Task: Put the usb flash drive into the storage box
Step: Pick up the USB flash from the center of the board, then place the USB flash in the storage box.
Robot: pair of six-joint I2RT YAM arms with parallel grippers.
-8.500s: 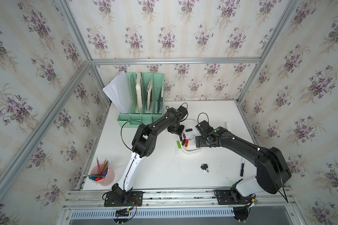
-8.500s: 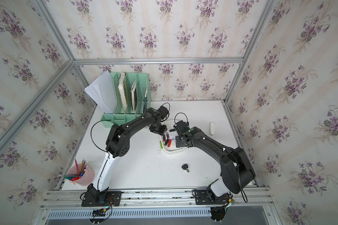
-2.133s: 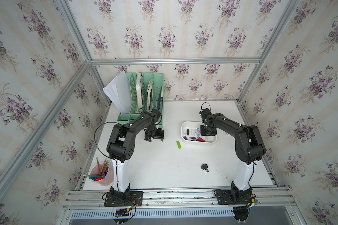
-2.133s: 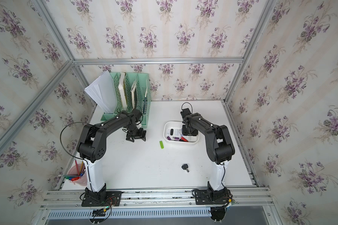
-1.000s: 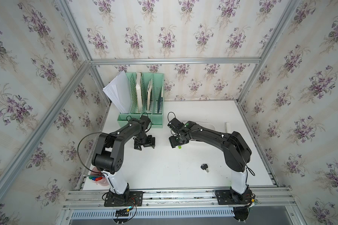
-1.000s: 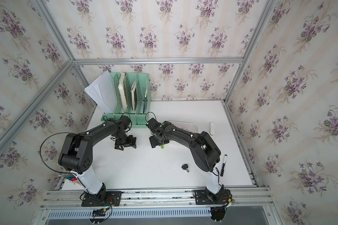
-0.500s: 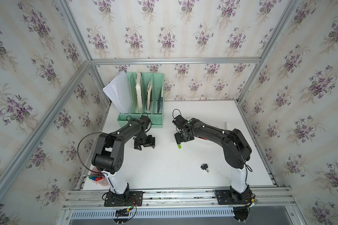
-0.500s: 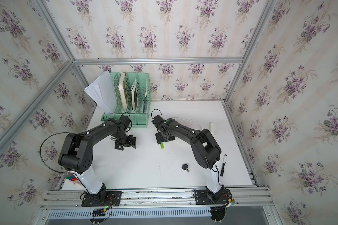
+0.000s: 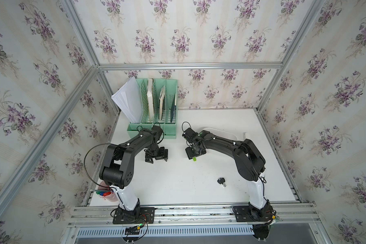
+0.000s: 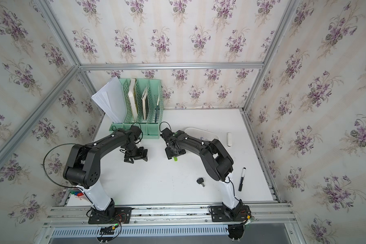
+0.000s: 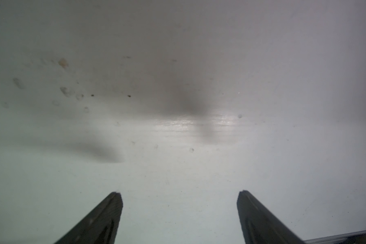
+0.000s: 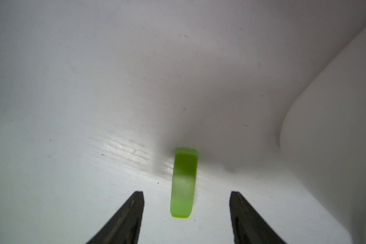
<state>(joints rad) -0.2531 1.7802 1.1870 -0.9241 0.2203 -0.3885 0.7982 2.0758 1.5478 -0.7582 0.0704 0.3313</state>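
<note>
Between the spread fingers of the right gripper (image 12: 186,192) lies the green drive (image 12: 183,183). It rests flat on the white table (image 12: 72,105) with its long axis along the fingers. A clear gap shows on each side, and neither finger touches it. In a top view this gripper points down at the table, and one green end of the drive (image 9: 195,159) shows from under it.

Just beside the gripper stands the box (image 12: 336,126). Its rounded wall rises near the drive but apart from it — the drive is outside the box. In both top views the right arm hides most of the box; only its far rim (image 10: 201,130) can be seen.

The left gripper (image 11: 179,192) is held low over bare table with its fingers wide apart and nothing between them. It sits well apart from the drive and in front of the mint organizer (image 9: 156,126).

Farther out are a black key (image 9: 221,181) toward the arm bases, a marker (image 10: 242,179) near the right edge, and a pink cup (image 9: 107,193) — partly hidden — at the left base.
</note>
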